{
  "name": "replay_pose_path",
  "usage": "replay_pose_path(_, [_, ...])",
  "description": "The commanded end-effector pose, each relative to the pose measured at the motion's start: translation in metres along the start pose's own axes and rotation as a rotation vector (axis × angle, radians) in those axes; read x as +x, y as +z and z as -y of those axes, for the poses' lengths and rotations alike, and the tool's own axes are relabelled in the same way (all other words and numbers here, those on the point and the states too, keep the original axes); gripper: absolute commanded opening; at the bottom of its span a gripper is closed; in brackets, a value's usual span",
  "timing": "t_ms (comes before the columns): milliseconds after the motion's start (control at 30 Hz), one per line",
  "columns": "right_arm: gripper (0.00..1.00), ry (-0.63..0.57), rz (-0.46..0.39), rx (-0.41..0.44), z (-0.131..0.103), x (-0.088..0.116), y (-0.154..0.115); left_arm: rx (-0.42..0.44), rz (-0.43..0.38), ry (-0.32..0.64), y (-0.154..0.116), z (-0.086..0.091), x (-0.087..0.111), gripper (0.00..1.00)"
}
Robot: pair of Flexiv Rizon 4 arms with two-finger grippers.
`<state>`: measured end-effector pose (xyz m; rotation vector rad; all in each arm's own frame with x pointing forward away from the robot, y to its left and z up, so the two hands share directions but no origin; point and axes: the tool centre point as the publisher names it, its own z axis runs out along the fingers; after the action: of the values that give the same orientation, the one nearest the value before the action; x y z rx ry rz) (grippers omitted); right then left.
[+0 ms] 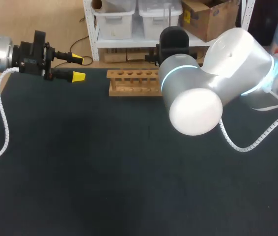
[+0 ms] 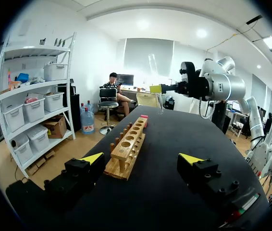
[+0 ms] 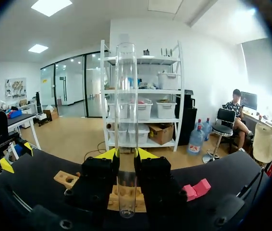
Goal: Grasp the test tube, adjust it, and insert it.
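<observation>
A clear glass test tube (image 3: 126, 96) stands upright between the yellow-tipped fingers of my right gripper (image 3: 126, 154), which is shut on it. Below and just beyond that gripper lies the wooden tube rack (image 3: 67, 179) with its row of holes. In the left wrist view the same tube (image 2: 154, 67) shows above the far end of the rack (image 2: 129, 147), held by the right gripper (image 2: 161, 89). My left gripper (image 2: 141, 159) is open and empty, hovering off the rack's near end. In the head view the left gripper (image 1: 78, 68) hangs left of the rack (image 1: 131, 82); my right arm (image 1: 212, 78) hides its own gripper.
A small pink block (image 3: 197, 188) lies on the dark table (image 1: 80, 172) beside the rack's far end, also seen as the pink block (image 2: 144, 116) in the left wrist view. The rack stands close to the table's back edge.
</observation>
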<state>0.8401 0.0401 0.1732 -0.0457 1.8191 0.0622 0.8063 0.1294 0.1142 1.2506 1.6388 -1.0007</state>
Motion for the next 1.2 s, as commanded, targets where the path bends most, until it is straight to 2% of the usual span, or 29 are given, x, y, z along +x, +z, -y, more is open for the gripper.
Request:
replay_pose_path(33, [0.0, 0.001, 0.003, -0.003, 0.001, 0.0, 0.0, -0.001, 0.002, 0.003, 0.0, 0.0, 0.001, 1.0])
replay_pose_path(100, [0.0, 0.001, 0.003, -0.003, 0.001, 0.0, 0.0, -0.001, 0.002, 0.003, 0.0, 0.0, 0.001, 1.0])
replay_pose_path(300, [0.0, 0.082, 0.128, 0.036, -0.005, 0.002, 0.007, -0.001, 0.002, 0.003, 0.0, 0.0, 0.001, 1.0])
replay_pose_path(400, [0.0, 0.097, 0.164, 0.035, -0.01, -0.002, 0.008, -0.001, 0.002, 0.003, 0.0, 0.0, 0.001, 1.0])
replay_pose_path(833, [0.0, 0.102, 0.179, 0.016, -0.022, -0.004, 0.013, -0.001, 0.002, 0.003, 0.0, 0.0, 0.001, 1.0])
replay_pose_path(1200, [0.0, 0.083, 0.191, -0.001, -0.024, 0.006, 0.026, -0.001, 0.002, 0.003, 0.0, 0.0, 0.001, 1.0])
